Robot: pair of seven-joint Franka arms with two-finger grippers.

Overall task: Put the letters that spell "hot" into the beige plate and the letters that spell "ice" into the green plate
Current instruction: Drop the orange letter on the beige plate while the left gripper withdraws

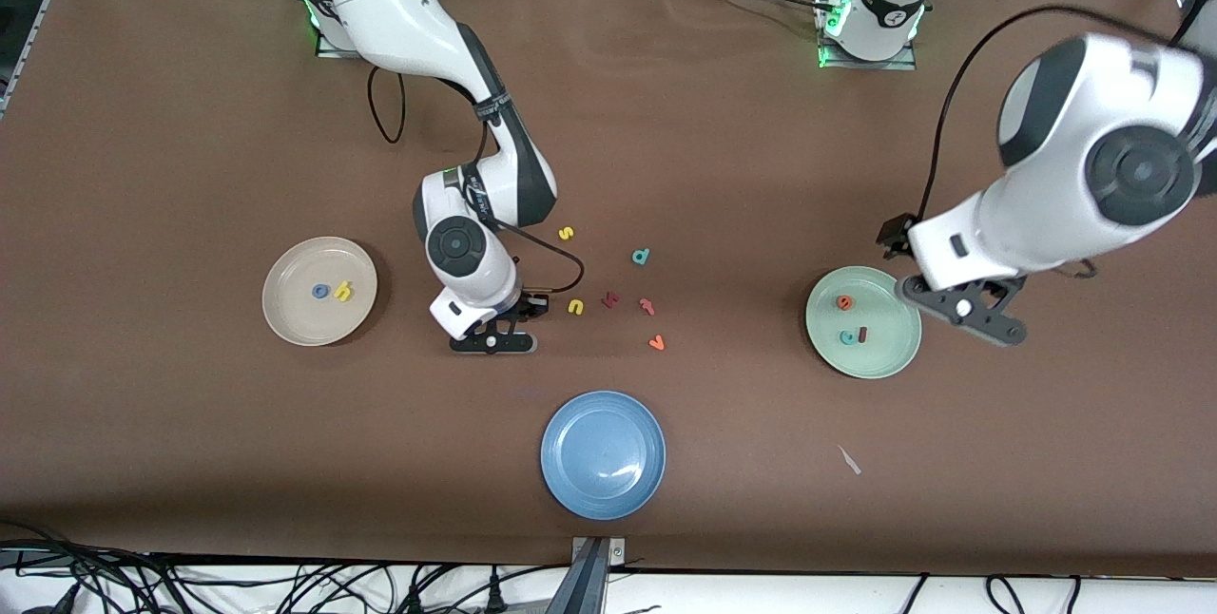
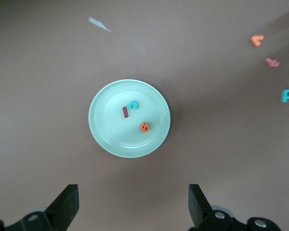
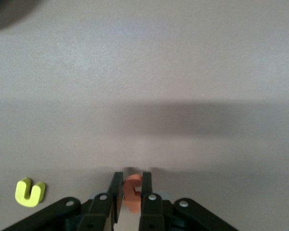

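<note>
The beige plate (image 1: 295, 319) holds the blue "o" (image 1: 320, 291) and the yellow "h" (image 1: 342, 290). Between that plate and the loose letters, my right gripper (image 1: 492, 342) (image 3: 131, 177) sits low over the table. It is shut on the orange "t" (image 3: 132, 191), which stands between its fingers. The green plate (image 1: 884, 357) (image 2: 106, 132) holds the orange "e" (image 1: 844, 302) (image 2: 144, 127), the teal "c" (image 1: 847, 337) (image 2: 133, 105) and the dark red "i" (image 1: 862, 335) (image 2: 125, 112). My left gripper (image 1: 962, 310) (image 2: 133, 204) hangs open and holds nothing, over the plate's rim toward the left arm's end.
A blue plate (image 1: 603, 490) lies nearest the front camera. Loose letters lie mid-table: yellow "s" (image 1: 566, 233), teal "d" (image 1: 641, 257), yellow "u" (image 1: 575, 307) (image 3: 30, 192), a dark red letter (image 1: 610, 299), pink "t" (image 1: 647, 306), orange "v" (image 1: 656, 342). A white scrap (image 1: 849, 459) lies nearer the camera than the green plate.
</note>
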